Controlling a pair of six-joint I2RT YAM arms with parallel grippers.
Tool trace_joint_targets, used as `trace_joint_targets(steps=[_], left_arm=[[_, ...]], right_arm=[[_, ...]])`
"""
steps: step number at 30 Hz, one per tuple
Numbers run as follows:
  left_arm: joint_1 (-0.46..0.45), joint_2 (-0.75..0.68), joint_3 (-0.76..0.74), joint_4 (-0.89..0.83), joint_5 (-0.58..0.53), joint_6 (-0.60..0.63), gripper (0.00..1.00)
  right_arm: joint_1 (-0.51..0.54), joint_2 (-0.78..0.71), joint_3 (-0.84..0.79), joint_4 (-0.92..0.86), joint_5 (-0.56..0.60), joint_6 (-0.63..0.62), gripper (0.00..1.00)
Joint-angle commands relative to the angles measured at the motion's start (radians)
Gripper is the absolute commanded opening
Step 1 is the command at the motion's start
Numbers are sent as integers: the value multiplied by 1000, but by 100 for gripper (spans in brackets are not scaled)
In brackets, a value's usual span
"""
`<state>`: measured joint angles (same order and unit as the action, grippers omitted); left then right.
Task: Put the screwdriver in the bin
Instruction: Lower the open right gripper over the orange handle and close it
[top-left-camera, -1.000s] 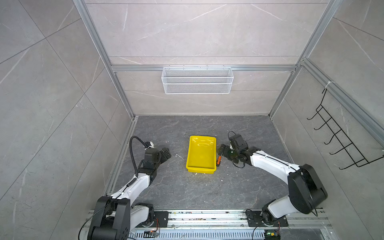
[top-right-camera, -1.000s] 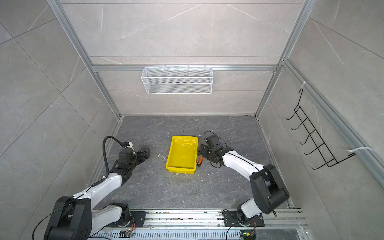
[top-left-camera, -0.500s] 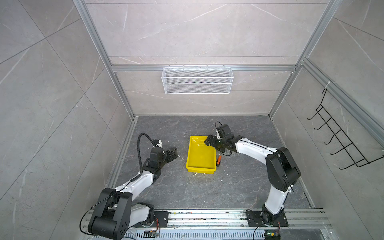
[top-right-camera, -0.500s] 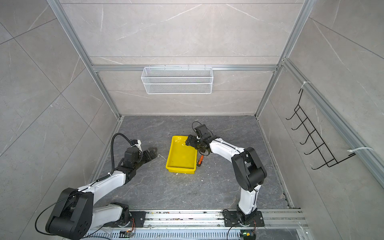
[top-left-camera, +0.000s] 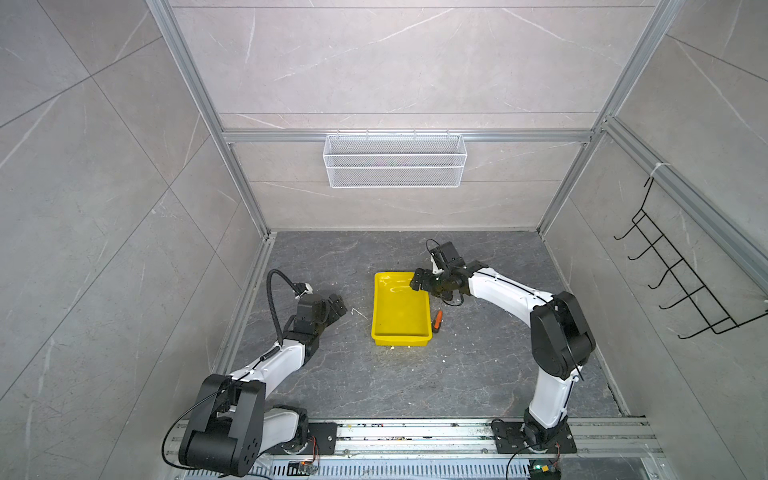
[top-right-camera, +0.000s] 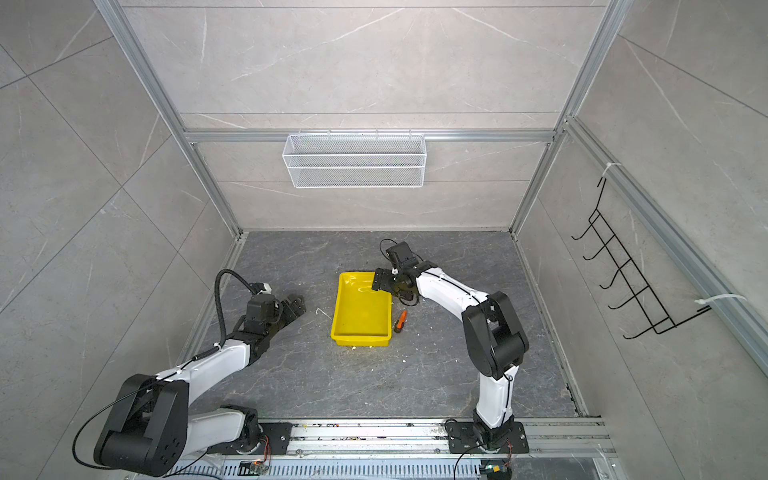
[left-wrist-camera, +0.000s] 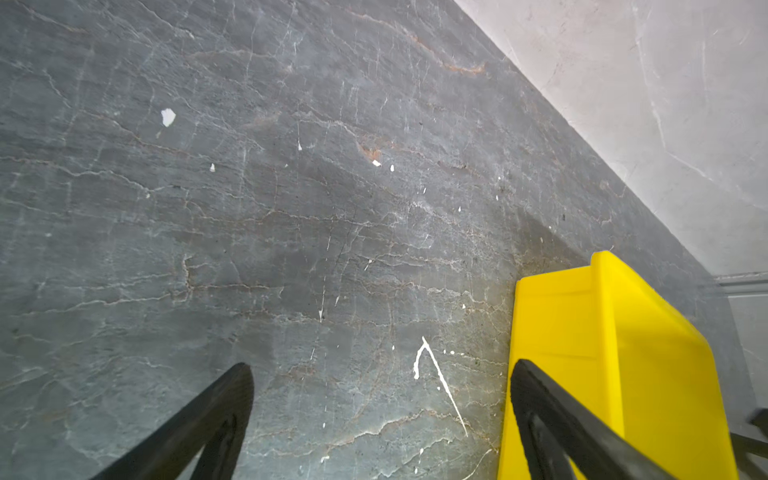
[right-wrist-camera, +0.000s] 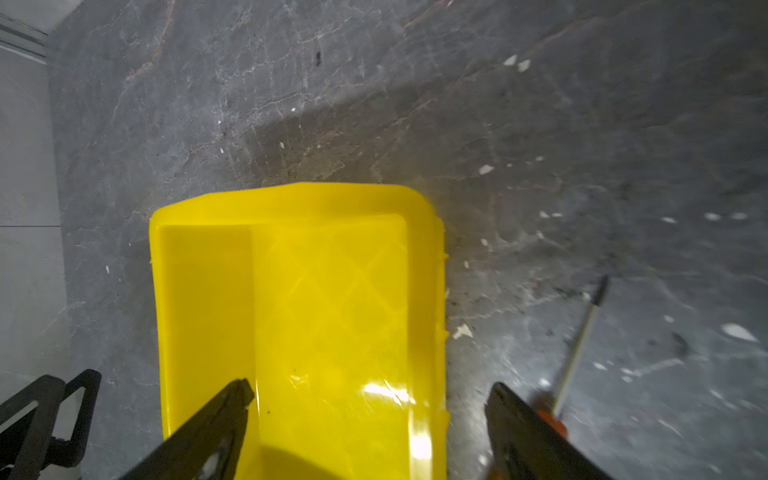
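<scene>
In both top views the tabletop (top-left-camera: 374, 386) carries the yellow bin (top-left-camera: 400, 316), its inside bare. Only the right wrist view resolves the screwdriver's thin shaft. The right arm reaches low over the bin's far right corner. The right gripper (right-wrist-camera: 370, 392) is spread wide and holds nothing, one finger over the bin. The left arm lies low, well left of the bin, and the left gripper (left-wrist-camera: 382, 372) is also spread. The screwdriver (top-left-camera: 437, 321) lies on the tabletop just beside the bin's right wall.
</scene>
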<state>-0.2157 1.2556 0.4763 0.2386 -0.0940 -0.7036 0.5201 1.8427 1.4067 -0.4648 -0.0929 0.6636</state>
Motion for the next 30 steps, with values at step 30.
trace_joint_targets(steps=[30], left_arm=[[3, 0, 1, 31, 0, 29, 90]], right_arm=[[55, -115, -317, -53, 168, 347, 63]])
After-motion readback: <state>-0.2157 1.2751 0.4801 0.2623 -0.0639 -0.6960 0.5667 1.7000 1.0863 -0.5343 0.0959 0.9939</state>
